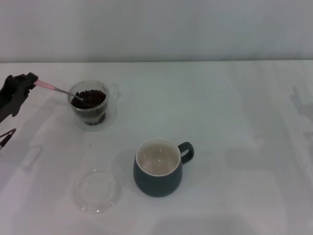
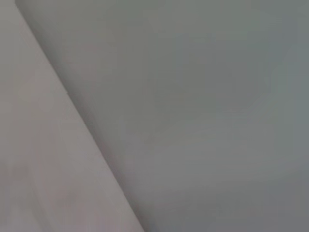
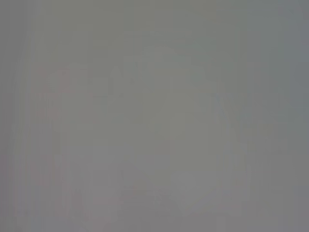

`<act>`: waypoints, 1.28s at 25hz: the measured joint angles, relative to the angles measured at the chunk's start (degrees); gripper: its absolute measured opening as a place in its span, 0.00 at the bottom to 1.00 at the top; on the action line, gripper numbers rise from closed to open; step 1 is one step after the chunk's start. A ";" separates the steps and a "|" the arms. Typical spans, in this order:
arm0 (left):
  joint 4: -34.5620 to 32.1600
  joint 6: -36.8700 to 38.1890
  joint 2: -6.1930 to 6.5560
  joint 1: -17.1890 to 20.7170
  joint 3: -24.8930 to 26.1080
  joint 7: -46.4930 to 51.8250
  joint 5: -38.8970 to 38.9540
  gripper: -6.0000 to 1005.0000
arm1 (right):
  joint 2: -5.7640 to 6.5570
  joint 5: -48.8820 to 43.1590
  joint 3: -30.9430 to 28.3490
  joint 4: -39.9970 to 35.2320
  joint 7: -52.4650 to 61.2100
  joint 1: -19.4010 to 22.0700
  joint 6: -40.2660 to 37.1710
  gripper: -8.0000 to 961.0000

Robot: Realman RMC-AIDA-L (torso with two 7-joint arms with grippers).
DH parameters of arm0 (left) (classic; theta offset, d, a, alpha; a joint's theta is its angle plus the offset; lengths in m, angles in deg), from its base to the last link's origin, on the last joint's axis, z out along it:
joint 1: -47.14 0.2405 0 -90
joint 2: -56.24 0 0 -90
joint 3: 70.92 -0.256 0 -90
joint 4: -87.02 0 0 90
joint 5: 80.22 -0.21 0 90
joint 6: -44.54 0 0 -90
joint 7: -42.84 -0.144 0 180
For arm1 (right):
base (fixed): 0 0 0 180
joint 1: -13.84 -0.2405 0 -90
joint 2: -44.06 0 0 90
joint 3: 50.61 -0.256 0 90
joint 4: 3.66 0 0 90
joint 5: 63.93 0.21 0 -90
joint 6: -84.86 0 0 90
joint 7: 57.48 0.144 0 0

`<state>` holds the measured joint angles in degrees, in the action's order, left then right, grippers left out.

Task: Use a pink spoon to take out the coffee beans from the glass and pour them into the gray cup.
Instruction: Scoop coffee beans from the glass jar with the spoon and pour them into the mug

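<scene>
In the head view my left gripper point(image 1: 32, 80) is at the far left, shut on the pale pink handle of the pink spoon point(image 1: 51, 87). The spoon slants down to the right and its metal bowl dips into the coffee beans point(image 1: 90, 99) that fill the clear glass point(image 1: 91, 104). The gray cup point(image 1: 158, 168), dark outside and cream inside, stands nearer the front, right of the glass, and looks empty. Its handle points right. The left wrist view shows a slanting edge between a paler surface and grey, the right only blank grey. The right gripper is out of view.
A shallow clear round glass dish point(image 1: 97, 190) lies on the white table point(image 1: 234, 117) in front of the glass, left of the gray cup. A dark piece of arm hardware point(image 1: 7, 138) shows at the left edge.
</scene>
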<state>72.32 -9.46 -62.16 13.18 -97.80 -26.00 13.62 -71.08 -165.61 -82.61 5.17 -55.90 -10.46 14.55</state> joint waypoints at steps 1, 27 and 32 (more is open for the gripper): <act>0.03 -0.70 -0.01 0.41 0.01 -0.11 0.33 0.13 | 0.00 0.00 0.00 0.00 0.00 -0.03 0.00 0.89; 0.39 -18.86 -0.34 7.49 -0.49 -6.22 2.97 0.13 | 0.00 -0.64 0.53 0.13 0.00 -0.31 -0.80 0.89; 0.69 -22.08 -0.27 6.23 -1.42 -5.99 -0.22 0.13 | 0.00 -0.64 0.54 0.13 0.00 -0.30 -0.94 0.89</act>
<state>73.01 -31.54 -62.43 19.41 -99.22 -32.00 13.41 -71.08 -166.25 -82.07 5.30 -55.90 -10.77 13.61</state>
